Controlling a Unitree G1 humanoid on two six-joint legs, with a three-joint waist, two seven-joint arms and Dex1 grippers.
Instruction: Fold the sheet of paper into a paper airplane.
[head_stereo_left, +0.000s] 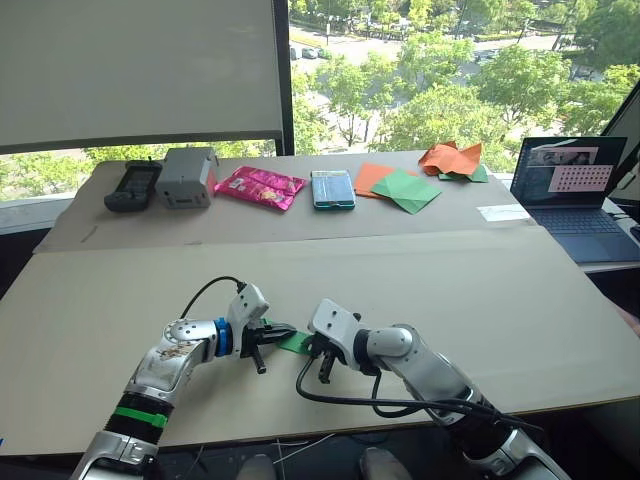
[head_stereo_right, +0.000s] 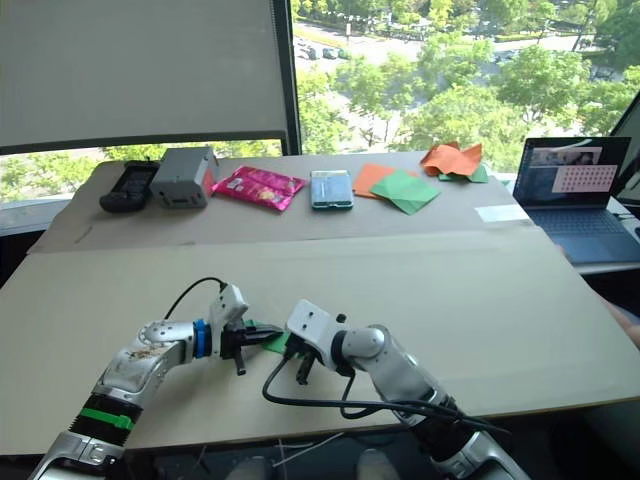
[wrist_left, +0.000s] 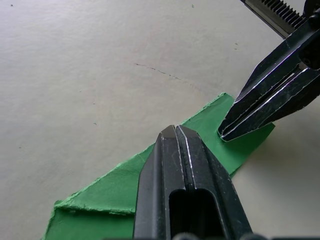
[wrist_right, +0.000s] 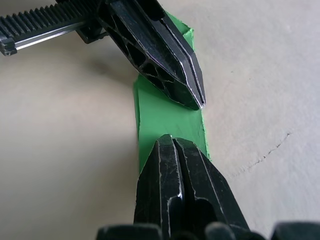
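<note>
The paper (wrist_left: 210, 135) lies flat on the table (head_stereo_left: 480, 300) near its front edge, already folded down to a narrow green strip with a creased, layered end. It sits directly between the two grippers, which face each other across it.

The left gripper (wrist_left: 176, 131) has its fingers pressed together, the closed tip resting on the strip about midway along it. The right gripper (wrist_right: 172, 141) is likewise closed to a point, and its tip bears down on the strip's other end. Neither has the paper between its fingers; both seem to pin it to the table.

The strip's long axis runs along the line joining the two tips; the right arm reaches it end-on, the left at a slant, and both are equally near. In my judgement the coming move depends on that line: one tip can hold the strip still while the other slides along it to sharpen a crease, or lifts an edge to fold across it. A slip sideways would skew the fold.
</note>
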